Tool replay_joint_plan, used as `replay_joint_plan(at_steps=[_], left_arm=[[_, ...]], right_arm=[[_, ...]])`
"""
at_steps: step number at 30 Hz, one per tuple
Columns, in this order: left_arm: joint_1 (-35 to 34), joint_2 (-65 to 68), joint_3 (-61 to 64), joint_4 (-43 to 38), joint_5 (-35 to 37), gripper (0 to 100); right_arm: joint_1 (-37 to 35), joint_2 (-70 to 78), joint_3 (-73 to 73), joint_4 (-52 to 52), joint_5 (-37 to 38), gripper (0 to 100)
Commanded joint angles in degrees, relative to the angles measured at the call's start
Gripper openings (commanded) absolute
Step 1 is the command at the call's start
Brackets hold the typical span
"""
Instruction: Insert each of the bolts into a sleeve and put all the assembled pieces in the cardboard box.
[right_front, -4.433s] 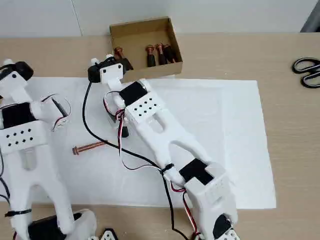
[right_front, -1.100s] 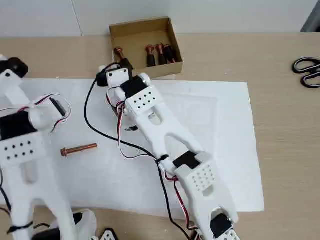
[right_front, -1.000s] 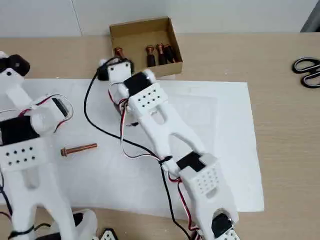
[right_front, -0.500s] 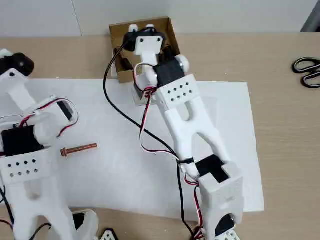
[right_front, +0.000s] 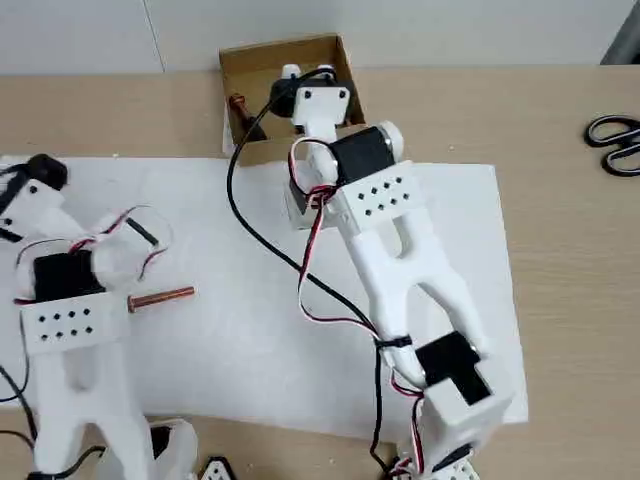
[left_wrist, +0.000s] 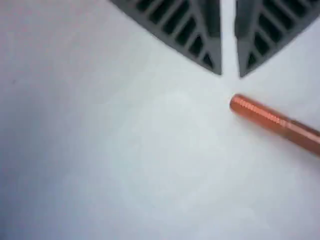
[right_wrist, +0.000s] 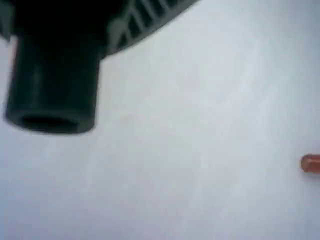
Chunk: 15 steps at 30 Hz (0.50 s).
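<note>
A copper bolt (right_front: 160, 297) lies on the white paper (right_front: 240, 340); its threaded end (left_wrist: 260, 115) sits just past my left gripper (left_wrist: 229, 70), whose dark fingers stand almost together with nothing between them. In the high view the left gripper (right_front: 140, 233) hovers just behind the bolt. My right gripper (right_wrist: 65, 30) is shut on a black sleeve (right_wrist: 55, 85), open end down, above the paper, with the bolt's tip (right_wrist: 311, 164) far off. That right gripper (right_front: 296, 205) hangs just in front of the cardboard box (right_front: 240, 60). One assembled piece (right_front: 240, 105) shows in the box; the arm hides the rest.
The paper sheet covers the table's middle and lies slightly askew. Black scissors (right_front: 615, 145) rest on the bare wood at the far right. Red and black cables (right_front: 310, 280) trail from the right arm over the paper.
The right arm has swung to the right and toward the box, carrying the sleeve. The left arm has drawn back and down toward the bolt, which has stayed put for the last second.
</note>
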Motion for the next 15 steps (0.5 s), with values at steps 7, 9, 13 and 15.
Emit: replay_joint_plan(at_steps=[7, 9, 13, 15], left_arm=[[0.8, -1.5, 6.5, 1.1, 15.3, 1], [0.8, -1.3, 7.8, 1.1, 16.3, 1], [0.7, -1.3, 12.4, -1.7, 16.6, 1], [0.7, -1.3, 15.5, -4.7, 16.5, 1]], right_arm=[[0.5, -5.8, 0.3, 0.6, -0.4, 0.3], [0.5, -6.1, 0.3, 0.6, -0.4, 0.3], [0.5, -5.9, 0.3, 0.6, -0.2, 0.3], [0.5, -5.9, 0.3, 0.5, -0.1, 0.4]])
